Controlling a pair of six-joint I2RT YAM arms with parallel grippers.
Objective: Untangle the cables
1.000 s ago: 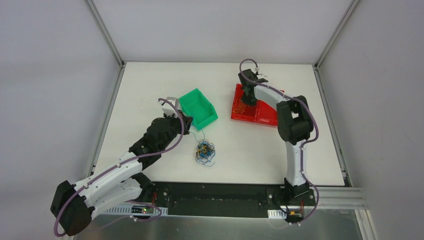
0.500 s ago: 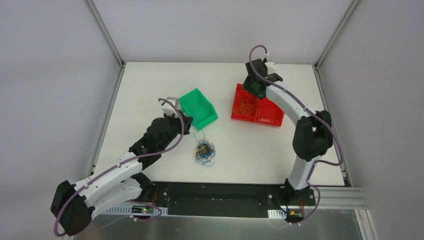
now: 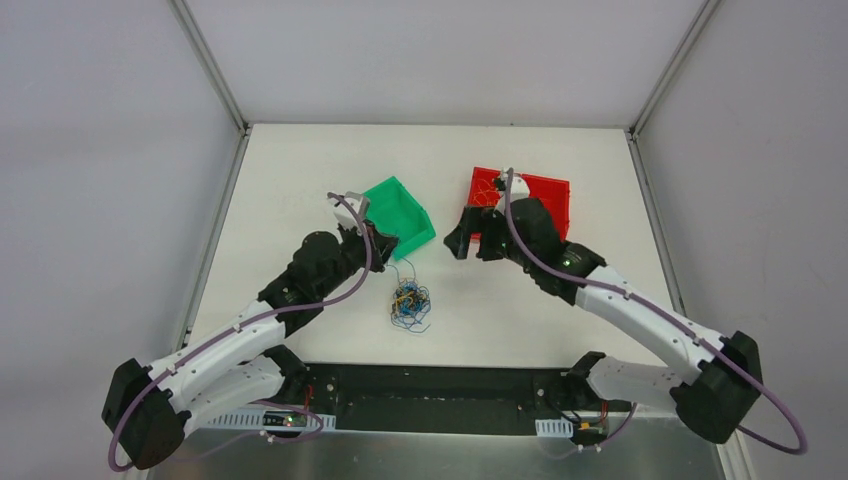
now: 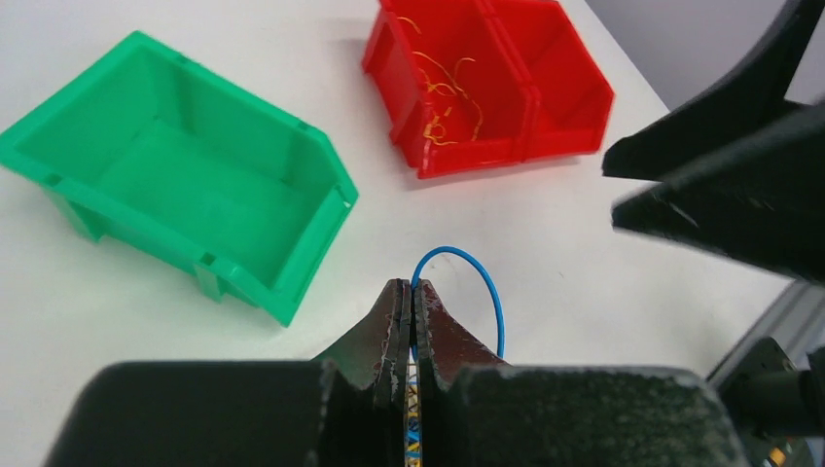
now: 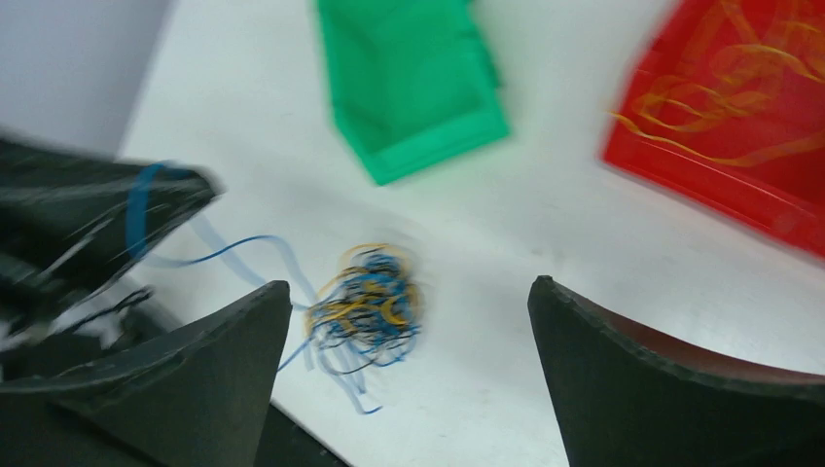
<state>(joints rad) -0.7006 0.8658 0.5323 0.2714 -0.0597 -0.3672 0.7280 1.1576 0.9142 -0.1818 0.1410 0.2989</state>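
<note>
The cables [image 3: 410, 303] lie as a small knotted ball of blue, orange-yellow and black wire in the middle of the table, blurred in the right wrist view [image 5: 370, 302]. My left gripper [image 3: 387, 254] hovers beside the green bin, shut on one blue strand [image 4: 486, 282] that loops out past its tips [image 4: 409, 285] and runs down to the ball. My right gripper [image 3: 470, 245] hangs open and holds nothing, up and to the right of the ball; its wide jaws [image 5: 409, 284] frame the ball from above. Loose orange-yellow strands [image 4: 443, 92] lie in the red bin.
An empty green bin [image 3: 400, 215] sits just behind the left gripper. The red two-compartment bin [image 3: 545, 195] stands at the back right, partly hidden by the right arm. Black base plates [image 3: 440, 395] line the near table edge.
The right arm swung from over the red bin toward the table's middle and its jaws opened wide, leaving orange strands in the bin. The left gripper stayed shut on the blue strand and shifted slightly.
</note>
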